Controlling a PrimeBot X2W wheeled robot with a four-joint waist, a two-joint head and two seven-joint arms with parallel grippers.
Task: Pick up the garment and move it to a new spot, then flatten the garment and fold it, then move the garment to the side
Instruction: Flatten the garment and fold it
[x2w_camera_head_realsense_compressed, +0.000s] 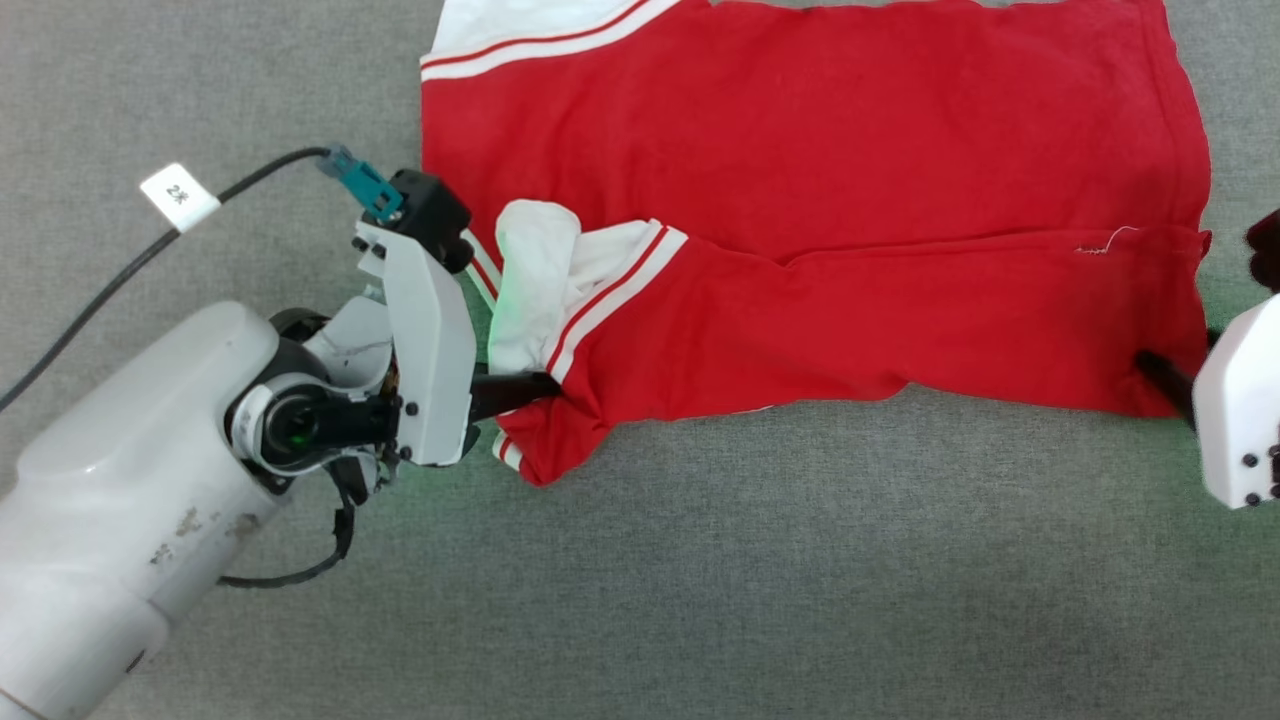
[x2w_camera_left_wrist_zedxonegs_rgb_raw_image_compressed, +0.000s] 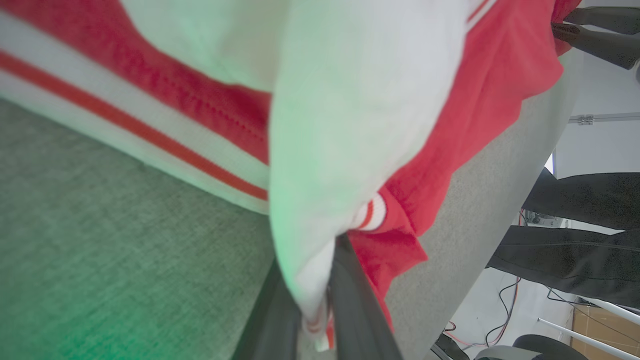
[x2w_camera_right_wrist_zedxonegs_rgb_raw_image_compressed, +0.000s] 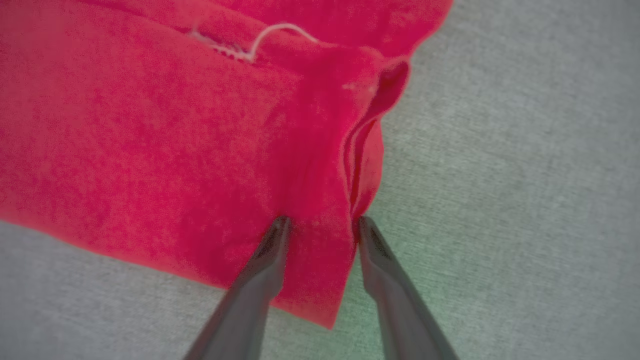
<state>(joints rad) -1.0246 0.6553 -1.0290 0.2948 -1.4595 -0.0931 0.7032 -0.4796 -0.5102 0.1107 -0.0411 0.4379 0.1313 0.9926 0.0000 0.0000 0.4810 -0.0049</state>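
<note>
Left pincer (x2w_camera_left_wrist_zedxonegs_rgb_raw_image_compressed: 312, 290): pressed together, pinching jersey (x2w_camera_head_realsense_compressed: 800, 200) at white-sleeve corner. Right pincer (x2w_camera_right_wrist_zedxonegs_rgb_raw_image_compressed: 320, 222): spread, straddling red hem corner, not yet gripping. Jersey: spread on grey counter (x2w_camera_head_realsense_compressed: 700, 600), near edge bunched. Advice: close right fully; lift both corners level, edge taut.

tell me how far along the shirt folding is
Done: shirt lies spread flat, seemingly folded once. In hand: left gripper shut on its sleeve end, right gripper open around the hem corner. To do: finish folding, move it aside.
</note>
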